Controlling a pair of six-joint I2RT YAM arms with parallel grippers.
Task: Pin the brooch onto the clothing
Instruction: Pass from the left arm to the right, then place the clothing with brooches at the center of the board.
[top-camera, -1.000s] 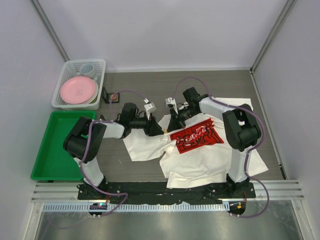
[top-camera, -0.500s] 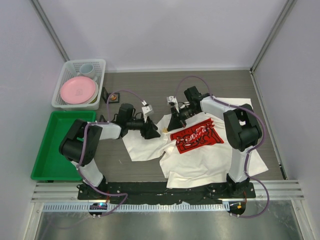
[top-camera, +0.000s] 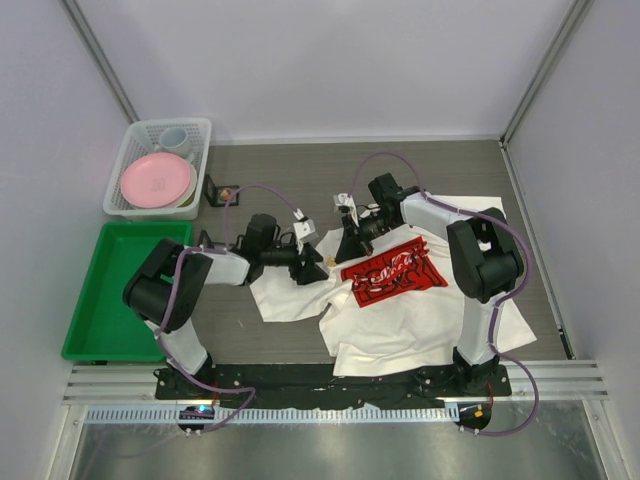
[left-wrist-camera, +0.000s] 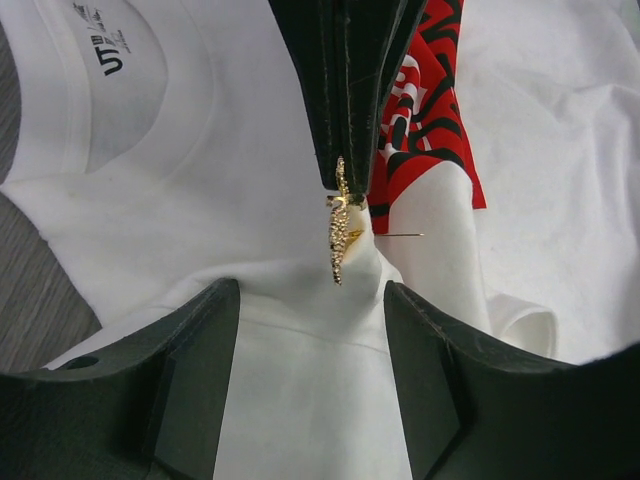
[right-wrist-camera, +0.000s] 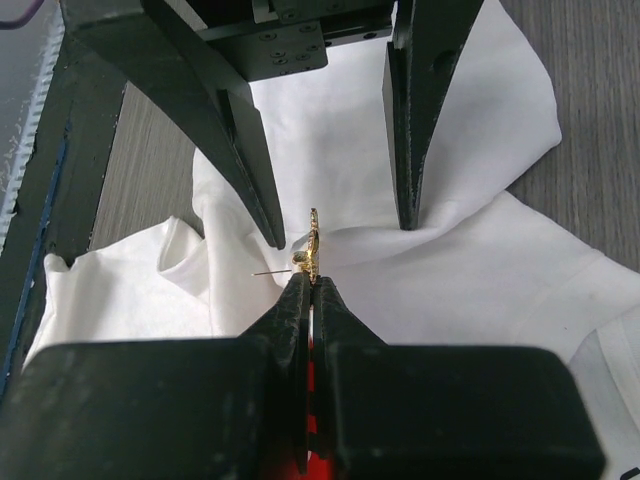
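Two black hands meet over the white T-shirt (top-camera: 400, 320), which lies soft and rumpled on the grey wood-grain table (top-camera: 300, 170) at the middle of the overhead view. The right hand (left-wrist-camera: 340, 176) is clamped shut on the brooch (left-wrist-camera: 339, 235), a slim gold piece set with tiny stones. It stands upright in the left wrist view, its thin pin pointing right. The left hand (left-wrist-camera: 310, 290) is wide open and holds nothing, with a raised fold of cloth between its fingers (left-wrist-camera: 200, 380).

Even, diffuse overhead light fills the top view, with only soft shadows on the worktop (top-camera: 450, 170) and a dull sheen on the metal strip (top-camera: 320, 450). In the left wrist view the shirt (left-wrist-camera: 230, 170) is nearly washed out, the brooch (left-wrist-camera: 339, 225) sharp and glinting, the left fingers (left-wrist-camera: 190, 400) dark and blurred.
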